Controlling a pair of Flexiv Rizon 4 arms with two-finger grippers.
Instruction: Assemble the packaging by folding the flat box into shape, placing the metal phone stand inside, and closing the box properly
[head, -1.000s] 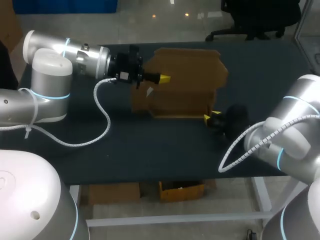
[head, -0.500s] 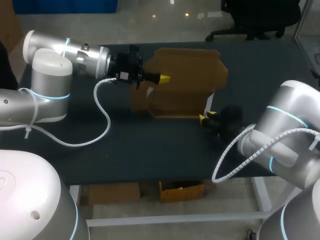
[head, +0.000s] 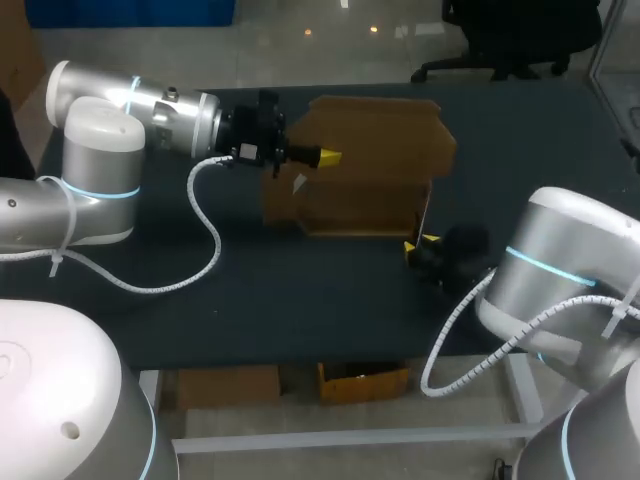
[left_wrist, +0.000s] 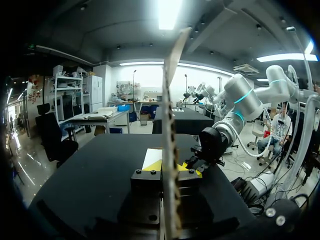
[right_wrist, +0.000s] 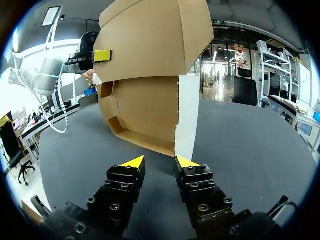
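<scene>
Where it stands on the dark table (head: 300, 300), toward the far side and near the middle, the cardboard box (head: 370, 165) is brown and partly raised into shape, its upper panels angled and its lower edge on the tabletop.

Left arm (head: 100, 160): comes in from the left side and lies level above the table, with a white coiled cable (head: 205, 225) hanging from it to the tabletop.

Left gripper (head: 326, 157): clamped on the upper left panel of the box. In the left wrist view the panel shows edge-on, upright between the two fingers, one yellow tip on each side of it.

White flap (right_wrist: 187, 117): the pale outer face of a side panel at the box's near right corner, standing upright with its lower end at the tabletop.

Right arm (head: 560, 290): comes in from the near right corner and is low over the table.

Right gripper (right_wrist: 159, 162): fingers apart, holding nothing, low at the box's near right corner. The bottom edge of the white flap lies just ahead of the gap between the fingers. Whether either tip touches the cardboard cannot be told.
</scene>
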